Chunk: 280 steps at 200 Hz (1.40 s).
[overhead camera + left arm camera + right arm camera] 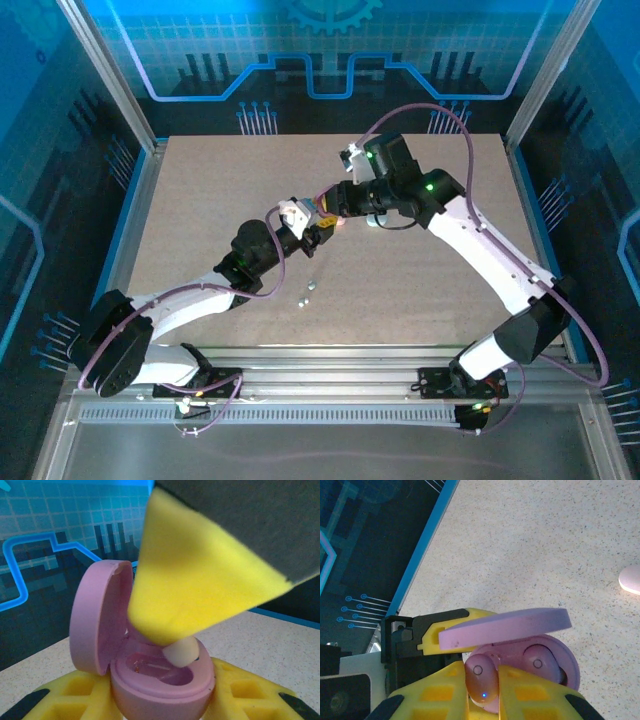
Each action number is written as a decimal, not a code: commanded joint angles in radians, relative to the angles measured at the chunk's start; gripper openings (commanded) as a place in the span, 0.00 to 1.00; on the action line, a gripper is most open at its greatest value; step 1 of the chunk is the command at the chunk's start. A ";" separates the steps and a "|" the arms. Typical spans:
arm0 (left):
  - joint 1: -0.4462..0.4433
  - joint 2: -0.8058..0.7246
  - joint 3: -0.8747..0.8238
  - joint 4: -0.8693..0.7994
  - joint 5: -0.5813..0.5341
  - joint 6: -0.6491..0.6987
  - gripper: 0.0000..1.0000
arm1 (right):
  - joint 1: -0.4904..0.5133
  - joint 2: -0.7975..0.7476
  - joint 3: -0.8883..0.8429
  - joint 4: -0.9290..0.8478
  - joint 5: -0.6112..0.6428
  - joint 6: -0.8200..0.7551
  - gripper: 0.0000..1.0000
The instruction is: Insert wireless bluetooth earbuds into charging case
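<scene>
Mid-table, left gripper clamps the open pink case; right gripper pinches 1 earbud at its opening.

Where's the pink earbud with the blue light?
Right wrist view: the small pink earbud sits pinched in the right hand, low centre, at the open pink oval case, left of the earbud already seated there.

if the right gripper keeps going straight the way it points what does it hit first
The open pink case: the earbud in the right gripper sits right at its free socket, though the gap left is unclear.
</scene>
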 commanded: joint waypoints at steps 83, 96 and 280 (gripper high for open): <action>-0.012 -0.001 0.012 0.064 -0.027 -0.008 0.36 | 0.053 0.025 0.047 -0.077 0.116 -0.021 0.20; -0.011 -0.003 0.012 0.066 -0.028 -0.009 0.36 | 0.059 0.026 0.049 -0.090 0.135 -0.025 0.19; -0.012 -0.010 0.012 0.080 -0.014 -0.025 0.36 | 0.077 0.051 0.091 -0.110 0.127 -0.049 0.28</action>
